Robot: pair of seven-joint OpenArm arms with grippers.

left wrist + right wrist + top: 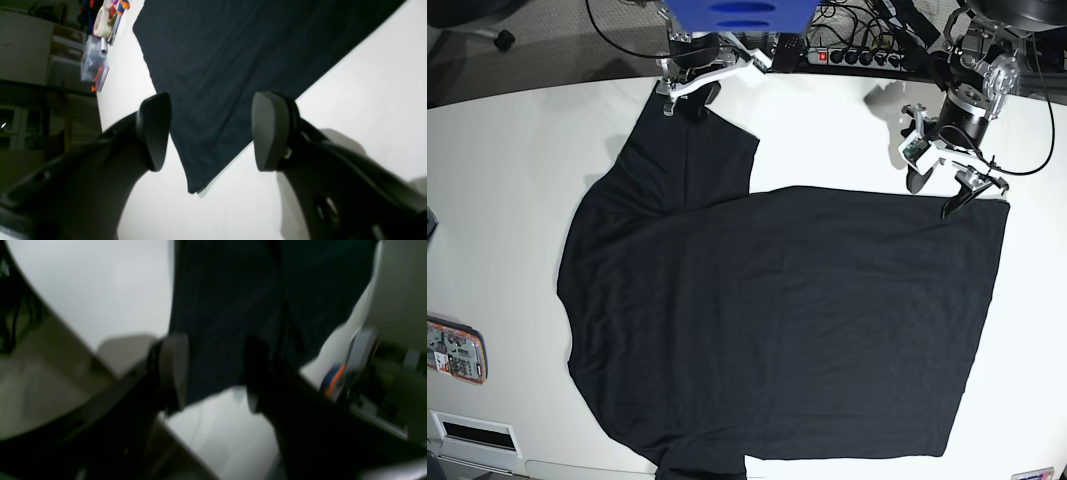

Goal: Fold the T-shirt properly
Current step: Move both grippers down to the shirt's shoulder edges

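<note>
- The soft, wrinkly black cloth T-shirt (777, 320) lies spread flat on the white tabletop (507, 170), filling most of it.
- Its bottom edge runs close to the near tabletop edge. Bare white tabletop shows at the left and along the top.
- The left hand (947, 180) hangs over the shirt's far right corner, fingers spread, holding nothing.
- The right hand (689, 97) is at the sleeve by the far edge, fingers apart; I cannot tell if it touches cloth.
- A clear plastic box (94, 63) sits by the edge; its contents are blurry.
</note>
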